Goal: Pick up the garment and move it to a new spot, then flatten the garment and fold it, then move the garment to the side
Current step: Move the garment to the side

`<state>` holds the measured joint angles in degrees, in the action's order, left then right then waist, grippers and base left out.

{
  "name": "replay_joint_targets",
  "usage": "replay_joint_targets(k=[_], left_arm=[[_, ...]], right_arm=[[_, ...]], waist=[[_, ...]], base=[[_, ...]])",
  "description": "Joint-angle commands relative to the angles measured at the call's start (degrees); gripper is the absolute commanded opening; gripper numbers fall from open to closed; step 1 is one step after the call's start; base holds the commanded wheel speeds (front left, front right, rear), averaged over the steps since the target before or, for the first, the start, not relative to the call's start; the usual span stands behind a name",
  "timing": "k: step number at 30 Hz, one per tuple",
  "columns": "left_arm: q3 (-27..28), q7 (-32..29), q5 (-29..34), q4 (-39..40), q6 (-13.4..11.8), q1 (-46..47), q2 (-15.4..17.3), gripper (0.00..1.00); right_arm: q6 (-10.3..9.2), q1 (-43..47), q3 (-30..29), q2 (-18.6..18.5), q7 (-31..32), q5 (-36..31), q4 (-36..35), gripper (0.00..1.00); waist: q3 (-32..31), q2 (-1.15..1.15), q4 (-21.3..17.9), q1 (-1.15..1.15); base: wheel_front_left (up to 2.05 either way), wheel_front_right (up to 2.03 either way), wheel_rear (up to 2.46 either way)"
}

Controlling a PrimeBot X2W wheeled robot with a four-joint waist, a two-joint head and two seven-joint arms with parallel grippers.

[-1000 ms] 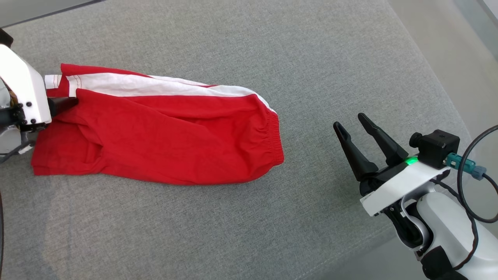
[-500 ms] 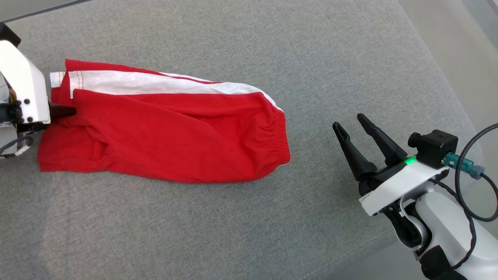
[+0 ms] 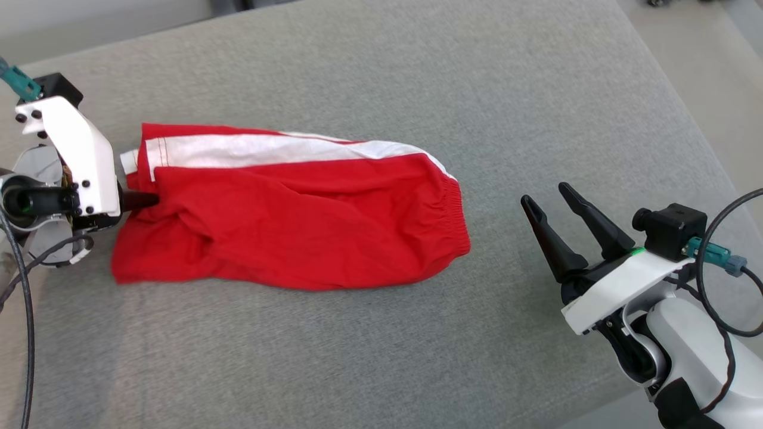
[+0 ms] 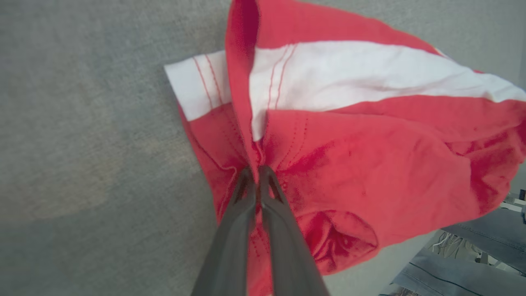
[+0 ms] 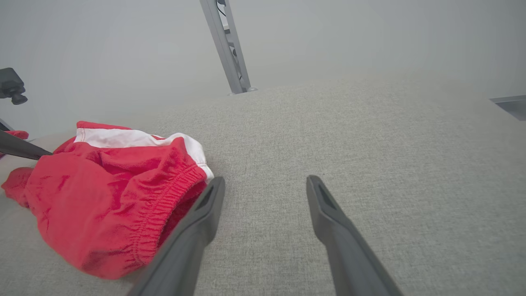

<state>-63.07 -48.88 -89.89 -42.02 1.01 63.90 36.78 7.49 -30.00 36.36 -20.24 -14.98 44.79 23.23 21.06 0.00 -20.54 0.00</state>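
Right at the tips of the left gripper [image 4: 257, 172] there's a pinched-up fold of the red garment [image 3: 298, 226]. That one's clamped tight on the cloth, fingers pressed together with only a sliver of fabric between them. The grab is at the leg-hem end, right beside where the white stripe [image 3: 268, 149] finishes. In the left wrist view you can see the fabric bunching into little creases around the fingertips.

From there the shorts stretch away from the left gripper across the gray cushion [image 3: 417, 77], lying mostly flat with a few wrinkles. The elastic waistband [image 3: 454, 217] is the far end, the one nearest the right gripper [image 3: 543, 193].

The right gripper has its fingers spread wide with nothing in them. It sits off to the side of the waistband, near it but apart, and the head view shows bare cushion between them. In its own camera the waistband looks just beside one finger.
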Motion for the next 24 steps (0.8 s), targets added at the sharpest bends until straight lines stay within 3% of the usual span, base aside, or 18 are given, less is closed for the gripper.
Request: replay_joint_targets(k=[1, 15, 24], left_arm=[[0.1, 0.2, -0.2, -0.1, -0.2, -0.9, 0.0, 0.00], [0.5, 1.3, -3.3, 4.1, -1.5, -8.9, 0.7, 0.00], [0.6, 2.3, -4.2, 6.9, -2.8, -12.2, 1.5, 0.00]], right_arm=[[0.01, 0.2, 0.3, -0.5, -0.2, 0.2, 0.5, 1.00], [0.01, 1.4, 2.1, -2.8, 0.2, 2.6, 2.6, 1.00], [0.01, 1.7, 2.3, -3.7, 0.8, 3.2, 2.4, 1.00]], waist=[[-2.0, 0.00, 2.0, 0.00], [-8.1, 0.00, 9.0, 0.00], [-9.0, 0.00, 10.9, 0.00]], base=[[0.00, 0.00, 0.00], [0.00, 0.00, 0.00], [0.00, 0.00, 0.00]])
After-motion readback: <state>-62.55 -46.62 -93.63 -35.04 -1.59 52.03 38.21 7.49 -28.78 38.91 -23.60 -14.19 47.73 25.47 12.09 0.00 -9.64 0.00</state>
